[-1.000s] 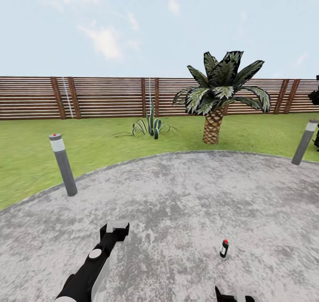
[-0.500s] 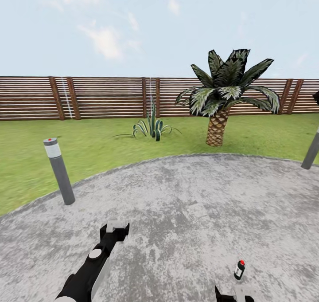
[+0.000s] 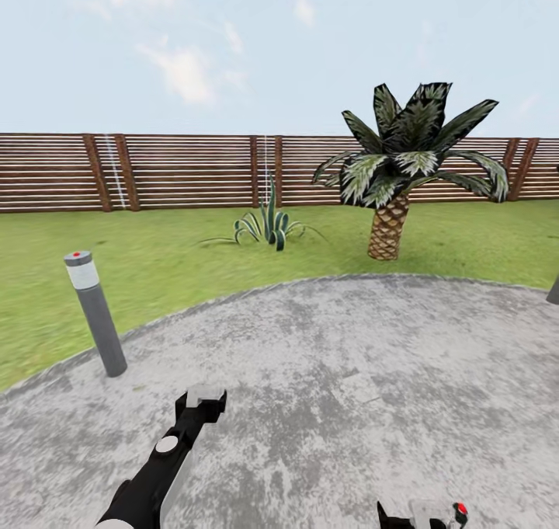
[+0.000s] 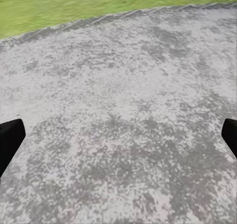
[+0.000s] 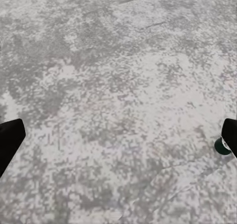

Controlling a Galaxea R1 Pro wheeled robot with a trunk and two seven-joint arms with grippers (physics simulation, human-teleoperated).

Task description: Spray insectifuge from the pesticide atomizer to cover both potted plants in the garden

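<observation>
My left hand [image 3: 205, 396] over grey patio [image 3: 326, 374], fingers spread wide, holding nothing. My right hand [image 5: 118, 135] also wide open, nothing between fingers. Pesticide atomizer [image 3: 460, 509] stands on patio at near right, just beside right hand; red spot visible. Spiky potted plant [image 3: 269, 226] far on lawn [image 3: 155, 257] before fence [image 3: 186, 172]. Palm [image 3: 404, 164] right of it. Bollard [image 3: 93, 311] left.

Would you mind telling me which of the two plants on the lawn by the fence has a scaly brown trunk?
The palm, standing right of the other plant. Its fronds spread atop a scaly brown trunk, whereas the low spiky plant rises straight from the grass, trunkless.
</observation>
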